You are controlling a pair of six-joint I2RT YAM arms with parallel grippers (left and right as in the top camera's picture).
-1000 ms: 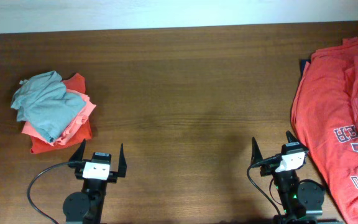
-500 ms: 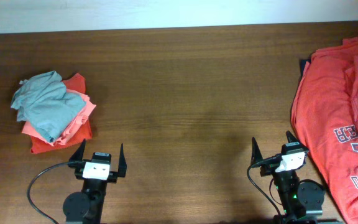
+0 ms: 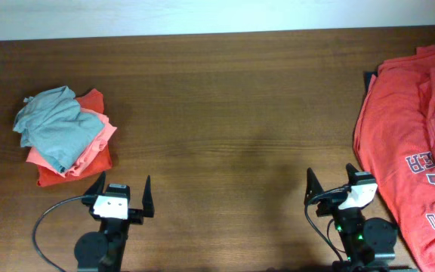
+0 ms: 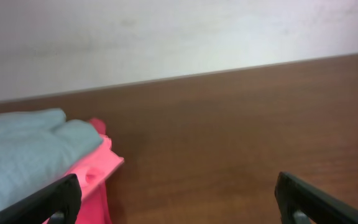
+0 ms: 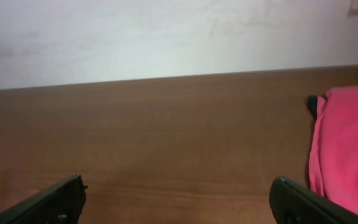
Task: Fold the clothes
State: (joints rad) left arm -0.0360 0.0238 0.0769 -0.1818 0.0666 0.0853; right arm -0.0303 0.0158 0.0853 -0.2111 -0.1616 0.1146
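A: Hands?
B: Wide open, empty: left hand [image 3: 121,189], right hand [image 3: 331,181]. Crumpled orange-red T-shirt [image 3: 410,143] far right on tabletop [image 3: 225,113]; smaller pile [image 3: 63,136] far left.
A: Risk?
B: Possibly pinching two layers, bunching instead of spreading.

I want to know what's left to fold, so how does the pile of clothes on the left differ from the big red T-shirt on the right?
The pile of clothes is a small heap of several garments, grey over salmon and orange-red; the T-shirt is large, spread out and rumpled, running off the picture's edge. The T-shirt shows pale block lettering; the pile shows none. Both lie on the wooden table.
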